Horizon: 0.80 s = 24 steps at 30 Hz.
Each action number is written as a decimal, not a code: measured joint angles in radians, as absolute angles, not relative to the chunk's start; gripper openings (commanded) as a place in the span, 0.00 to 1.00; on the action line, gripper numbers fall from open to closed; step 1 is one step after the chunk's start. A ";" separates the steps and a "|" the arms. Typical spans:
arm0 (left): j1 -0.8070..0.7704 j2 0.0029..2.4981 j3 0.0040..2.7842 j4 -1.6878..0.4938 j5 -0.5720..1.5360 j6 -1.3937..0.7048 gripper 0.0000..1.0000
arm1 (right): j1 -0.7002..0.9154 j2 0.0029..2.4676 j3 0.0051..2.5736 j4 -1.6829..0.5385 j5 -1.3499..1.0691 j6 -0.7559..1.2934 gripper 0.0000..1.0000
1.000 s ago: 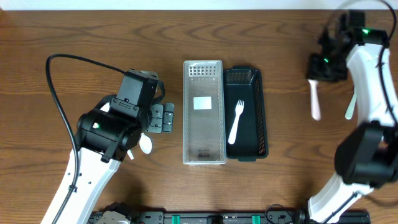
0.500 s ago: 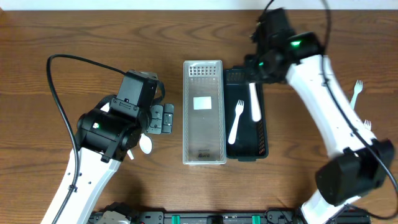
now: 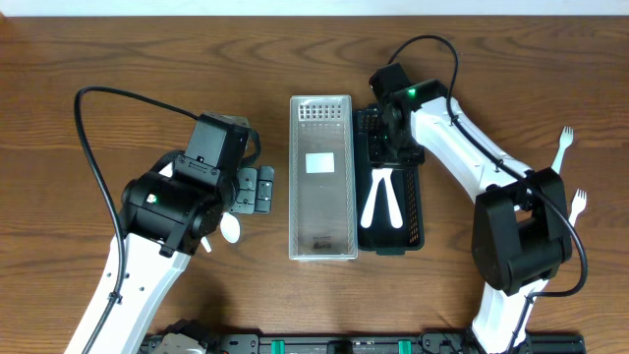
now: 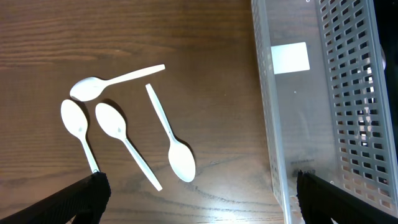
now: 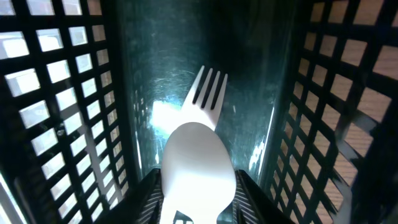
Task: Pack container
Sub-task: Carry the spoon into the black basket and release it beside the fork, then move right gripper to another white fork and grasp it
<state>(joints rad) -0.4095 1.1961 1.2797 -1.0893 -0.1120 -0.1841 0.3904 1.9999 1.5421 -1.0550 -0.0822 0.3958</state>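
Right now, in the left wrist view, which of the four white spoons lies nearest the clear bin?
The rightmost spoon, the only one with its bowl at the lower end; the other three lie further from the clear bin.

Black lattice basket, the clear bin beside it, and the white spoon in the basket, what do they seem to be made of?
Black lattice basket: likely rigid moulded plastic, semi-glossy; its floor shows glare and fine scratches in the right wrist view.
Clear bin: probably transparent plastic; see-through, slightly frosted walls with moulded perforations.
White spoon: seemingly thin opaque plastic, smooth, soft sheen.
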 measured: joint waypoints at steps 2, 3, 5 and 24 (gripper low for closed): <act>-0.410 1.196 1.280 -1.089 -0.112 -0.184 0.98 | 0.390 2.000 1.557 -1.070 -0.086 0.378 0.75; -0.410 1.196 1.280 -1.089 -0.112 -0.184 0.98 | 0.390 2.000 1.573 -1.088 -0.090 0.361 0.76; -0.410 1.196 1.280 -1.089 -0.112 -0.184 0.98 | 0.390 2.000 1.614 -1.119 -0.095 0.348 0.76; -0.410 1.197 1.280 -1.090 -0.112 -0.184 0.98 | -0.119 1.888 2.069 -1.264 0.054 0.300 0.91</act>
